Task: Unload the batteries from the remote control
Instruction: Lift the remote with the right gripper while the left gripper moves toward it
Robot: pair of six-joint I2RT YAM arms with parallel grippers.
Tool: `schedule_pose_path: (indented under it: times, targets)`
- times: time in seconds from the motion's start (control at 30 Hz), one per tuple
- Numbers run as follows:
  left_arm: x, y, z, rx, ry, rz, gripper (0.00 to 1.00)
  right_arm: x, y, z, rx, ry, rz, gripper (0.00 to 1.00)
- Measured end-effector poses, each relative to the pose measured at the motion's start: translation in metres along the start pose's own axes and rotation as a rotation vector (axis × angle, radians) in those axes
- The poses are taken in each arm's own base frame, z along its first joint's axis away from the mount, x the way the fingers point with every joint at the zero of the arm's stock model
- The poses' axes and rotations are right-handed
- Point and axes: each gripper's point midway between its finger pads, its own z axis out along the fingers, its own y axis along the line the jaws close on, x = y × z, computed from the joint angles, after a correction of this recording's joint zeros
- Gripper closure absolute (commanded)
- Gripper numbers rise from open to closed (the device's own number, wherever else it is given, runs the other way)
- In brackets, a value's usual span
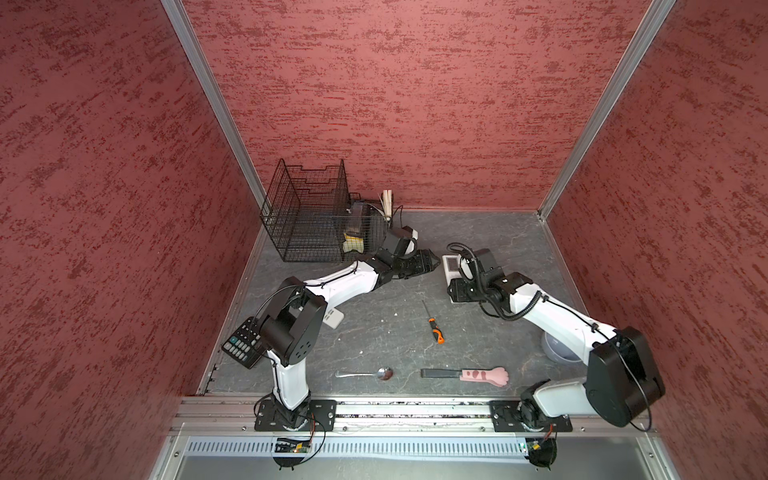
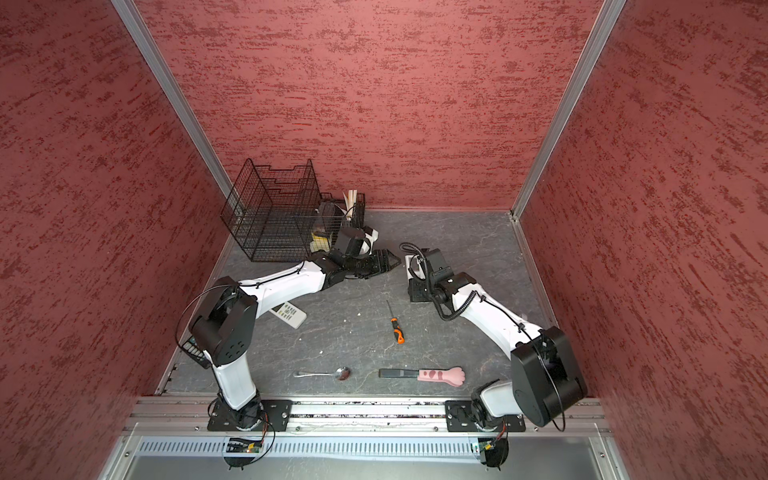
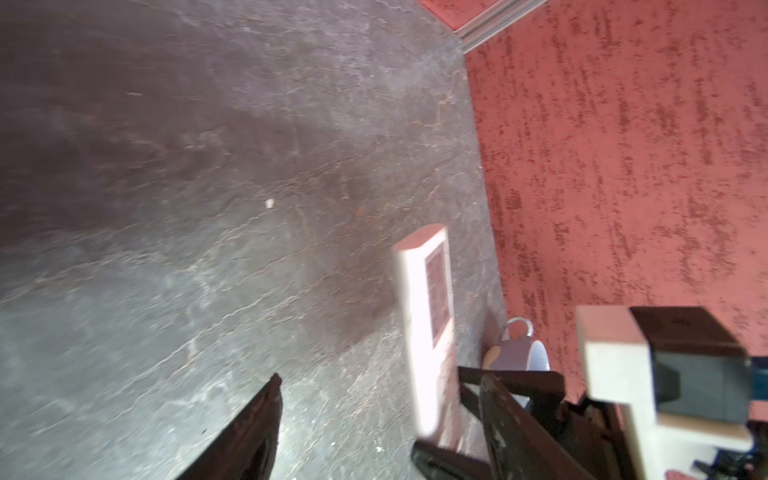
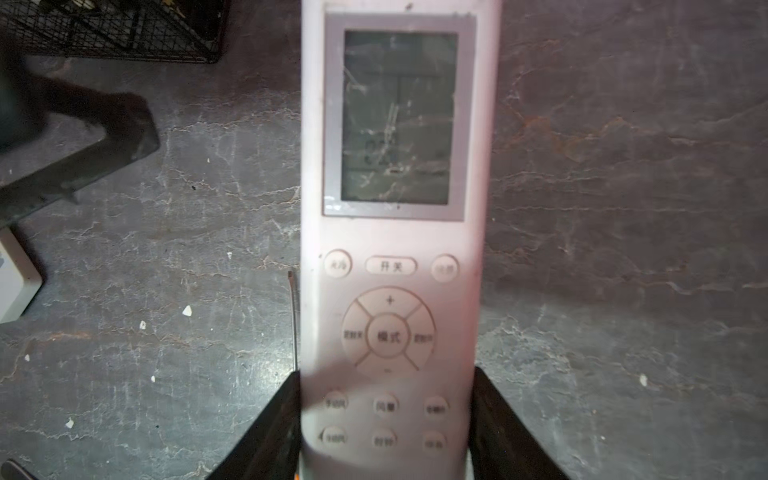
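Clamps right claw [image 4: 386, 374] on the remote [image 4: 395, 249] by its button end, back half of the counter [image 1: 498, 232], holds left claw [image 1: 432, 262] spread and empty beside the screen end.

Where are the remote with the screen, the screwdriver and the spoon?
Remote with screen [image 4: 395, 237]: right wrist view, on its face just below the screen.
Screwdriver [image 1: 436, 330]: in a top view, on the orange-and-black handle.
Spoon [image 1: 385, 373]: in a top view, on the bowl.

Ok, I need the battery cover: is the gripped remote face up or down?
Face up: the remote control shows its screen and buttons.
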Motion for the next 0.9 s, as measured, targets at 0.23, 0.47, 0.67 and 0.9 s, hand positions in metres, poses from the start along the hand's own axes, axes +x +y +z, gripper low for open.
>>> schedule_pose_path:
  times: [0.23,0.47,0.67,0.9]
  targets:
    - [0.001,-0.017,0.008,0.069,-0.003,-0.003,0.33,0.004,0.016,0.000,-0.038,0.007,-0.015,0.81]
    - [0.007,-0.010,0.020,0.067,0.012,-0.028,0.39,0.006,0.025,0.000,-0.062,0.007,-0.021,0.81]
    - [0.006,-0.011,0.020,0.069,0.009,-0.030,0.46,0.004,0.029,0.000,-0.074,0.000,-0.019,0.82]
    - [0.006,-0.010,0.025,0.067,0.012,-0.037,0.53,0.002,0.034,-0.004,-0.091,-0.014,-0.018,0.82]
